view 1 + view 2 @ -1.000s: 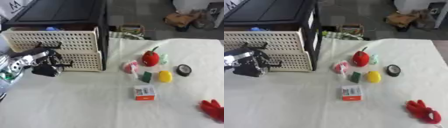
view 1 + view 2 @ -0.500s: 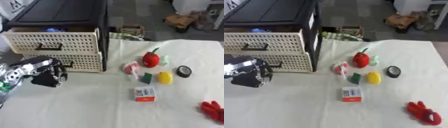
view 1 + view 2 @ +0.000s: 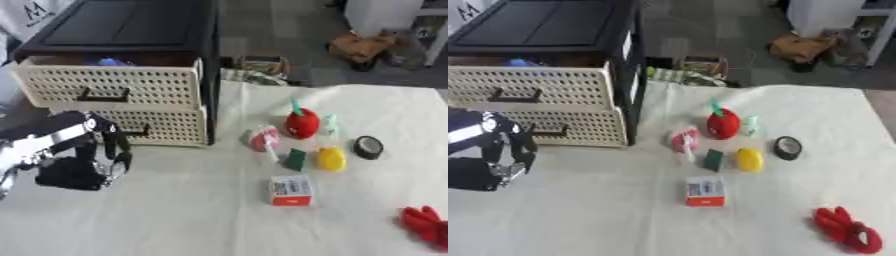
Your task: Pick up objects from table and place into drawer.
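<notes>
A black cabinet holds two cream perforated drawers. Its top drawer (image 3: pixel 109 86) stands pulled out a little, with a blue thing (image 3: pixel 110 62) inside. My left hand (image 3: pixel 74 170) hangs low at the left, in front of the lower drawer (image 3: pixel 166 127) and apart from it, fingers curled on nothing. On the white cloth lie a red fruit toy with a green stem (image 3: pixel 302 123), a pink and white thing (image 3: pixel 263 139), a small green block (image 3: pixel 295 159), a yellow piece (image 3: pixel 332 158), a black ring (image 3: pixel 368 147) and a white and red box (image 3: pixel 290 190). My right hand is out of view.
A red toy with finger-like lobes (image 3: pixel 846 232) lies at the cloth's front right corner. A pale green piece (image 3: pixel 332 123) stands just right of the red fruit. Beyond the table's far edge, clutter sits on the floor (image 3: pixel 262 67).
My left hand has left the top drawer's handle and dropped back toward the lower left. The top drawer now stands about as far out as one second ago.
</notes>
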You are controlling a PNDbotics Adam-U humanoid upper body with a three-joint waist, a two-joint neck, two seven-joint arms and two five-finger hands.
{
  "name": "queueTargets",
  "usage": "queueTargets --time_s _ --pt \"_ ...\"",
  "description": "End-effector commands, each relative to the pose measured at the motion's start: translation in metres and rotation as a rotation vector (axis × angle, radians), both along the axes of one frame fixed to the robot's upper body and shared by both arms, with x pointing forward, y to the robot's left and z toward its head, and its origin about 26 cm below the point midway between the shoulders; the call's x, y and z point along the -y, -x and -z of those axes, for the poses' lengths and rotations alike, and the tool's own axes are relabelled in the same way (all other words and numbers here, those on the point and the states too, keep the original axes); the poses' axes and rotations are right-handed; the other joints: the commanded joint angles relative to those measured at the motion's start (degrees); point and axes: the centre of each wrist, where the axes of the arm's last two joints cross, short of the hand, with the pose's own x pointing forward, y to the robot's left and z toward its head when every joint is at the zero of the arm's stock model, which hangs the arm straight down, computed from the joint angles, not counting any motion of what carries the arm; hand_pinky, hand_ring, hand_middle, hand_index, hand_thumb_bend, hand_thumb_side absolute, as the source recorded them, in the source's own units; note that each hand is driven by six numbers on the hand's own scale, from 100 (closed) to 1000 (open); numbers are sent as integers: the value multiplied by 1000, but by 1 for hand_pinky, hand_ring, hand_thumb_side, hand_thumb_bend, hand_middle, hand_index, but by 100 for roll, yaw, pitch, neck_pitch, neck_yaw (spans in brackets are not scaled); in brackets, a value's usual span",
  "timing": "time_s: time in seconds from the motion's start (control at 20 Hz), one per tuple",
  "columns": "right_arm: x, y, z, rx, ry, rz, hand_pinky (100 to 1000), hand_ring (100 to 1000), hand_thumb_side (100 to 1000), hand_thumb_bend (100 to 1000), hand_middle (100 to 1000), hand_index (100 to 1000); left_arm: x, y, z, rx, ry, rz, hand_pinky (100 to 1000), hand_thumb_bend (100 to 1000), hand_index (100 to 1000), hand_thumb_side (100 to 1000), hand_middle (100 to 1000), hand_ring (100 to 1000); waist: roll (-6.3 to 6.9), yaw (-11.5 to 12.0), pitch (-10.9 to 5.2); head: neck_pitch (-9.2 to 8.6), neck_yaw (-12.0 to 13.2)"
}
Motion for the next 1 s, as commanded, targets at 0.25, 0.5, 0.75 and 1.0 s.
queueTargets --time_s 0.25,0.5,0.75,1.0 --pt "3 3 -17 83 10 14 825 594 825 100 616 805 -9 4 -10 382 404 67 492 100 749 255 496 275 -20 50 -157 24 -138" --pt "2 3 -24 144 19 21 828 607 821 100 626 810 -8 2 4 648 786 120 513 100 791 399 539 332 -43 62 -180 93 -173" --pt "0 2 -30 218 31 6 826 618 834 100 640 819 -2 0 19 786 1042 169 531 100 829 595 563 385 -57 65 -192 120 -186" --pt "-1 2 -34 297 30 1 840 636 853 100 657 833 4 -1 30 878 1207 157 558 100 849 672 596 437 -50 53 -198 192 -173"
